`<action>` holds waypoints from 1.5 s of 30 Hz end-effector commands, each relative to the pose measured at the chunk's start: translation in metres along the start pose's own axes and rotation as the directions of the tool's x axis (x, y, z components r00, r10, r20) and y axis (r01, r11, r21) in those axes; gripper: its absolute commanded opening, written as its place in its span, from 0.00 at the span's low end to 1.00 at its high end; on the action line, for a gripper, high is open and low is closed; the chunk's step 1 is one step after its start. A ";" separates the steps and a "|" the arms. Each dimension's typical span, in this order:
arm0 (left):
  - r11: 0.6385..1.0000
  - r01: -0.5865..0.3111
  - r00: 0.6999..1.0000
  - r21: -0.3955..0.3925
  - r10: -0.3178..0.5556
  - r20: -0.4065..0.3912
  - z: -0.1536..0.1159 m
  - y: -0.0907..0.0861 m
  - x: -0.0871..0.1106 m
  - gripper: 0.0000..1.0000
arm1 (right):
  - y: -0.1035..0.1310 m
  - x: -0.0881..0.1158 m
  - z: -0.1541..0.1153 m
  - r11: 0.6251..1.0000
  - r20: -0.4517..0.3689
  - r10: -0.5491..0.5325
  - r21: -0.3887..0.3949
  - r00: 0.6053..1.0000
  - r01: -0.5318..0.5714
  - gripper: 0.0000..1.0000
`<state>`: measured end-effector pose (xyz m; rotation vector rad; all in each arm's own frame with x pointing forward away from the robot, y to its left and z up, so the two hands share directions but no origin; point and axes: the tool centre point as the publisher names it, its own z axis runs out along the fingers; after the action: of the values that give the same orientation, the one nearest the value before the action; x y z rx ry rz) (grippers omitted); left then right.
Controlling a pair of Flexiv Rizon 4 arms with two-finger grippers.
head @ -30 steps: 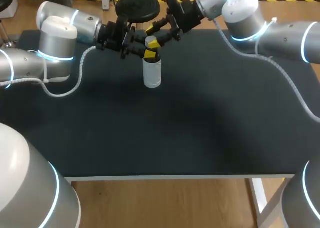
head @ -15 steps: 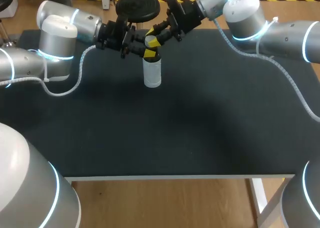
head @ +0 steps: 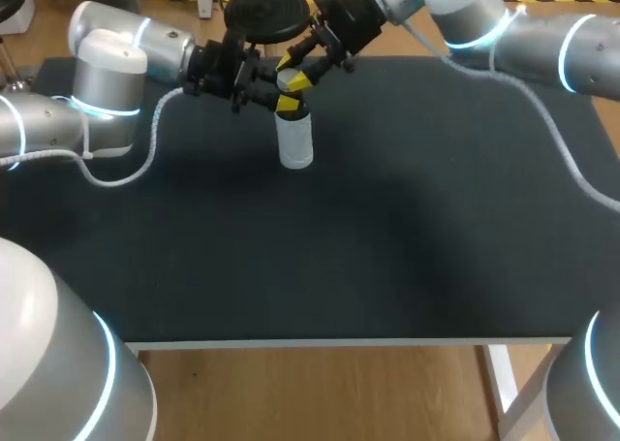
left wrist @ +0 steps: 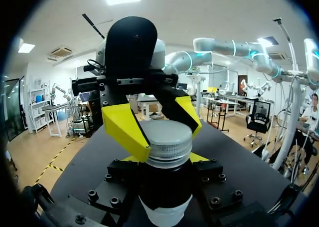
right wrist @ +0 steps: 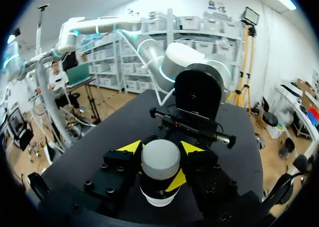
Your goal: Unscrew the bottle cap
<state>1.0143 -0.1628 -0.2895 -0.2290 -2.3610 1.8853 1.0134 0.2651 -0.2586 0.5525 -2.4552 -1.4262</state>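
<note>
Bottle cap [left wrist: 167, 142], silver and ridged, sits clamped in right hand [head: 294, 77]; left hand [head: 286, 104] grips bottle [head: 295, 142].

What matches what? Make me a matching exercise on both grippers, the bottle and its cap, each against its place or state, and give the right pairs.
Things:
1. left gripper
2. right gripper
3. pale plastic bottle
4. silver ribbed metal cap

Places or states:
A. stands upright on the black table
B. shut on the cap
C. shut on the bottle, just under the cap
D. sits on top of the bottle

Pairs: 1-C, 2-B, 3-A, 4-D.
</note>
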 end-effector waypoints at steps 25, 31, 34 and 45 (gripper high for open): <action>1.000 0.000 1.000 -0.001 0.000 -0.006 0.005 0.000 -0.001 0.00 | -0.001 -0.004 -0.005 0.979 -0.426 -0.206 -0.076 0.881 0.192 0.00; 1.000 0.000 1.000 -0.001 0.000 -0.006 0.005 0.000 -0.001 0.00 | -0.004 -0.003 -0.008 0.974 -0.471 -0.226 -0.085 0.853 0.211 0.00; 1.000 0.000 1.000 -0.001 0.000 -0.006 0.005 0.000 -0.001 0.00 | -0.005 -0.004 -0.009 0.974 -0.500 -0.223 -0.077 0.837 0.214 0.00; 1.000 0.000 1.000 -0.001 0.000 -0.006 0.005 0.000 -0.001 0.00 | -0.004 0.001 -0.010 0.986 -0.427 -0.161 -0.024 0.890 0.166 1.00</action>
<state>1.0144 -0.1677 -0.2897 -0.2327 -2.3601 1.8824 1.0130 0.2552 -0.2589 0.9175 -2.2333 -1.3297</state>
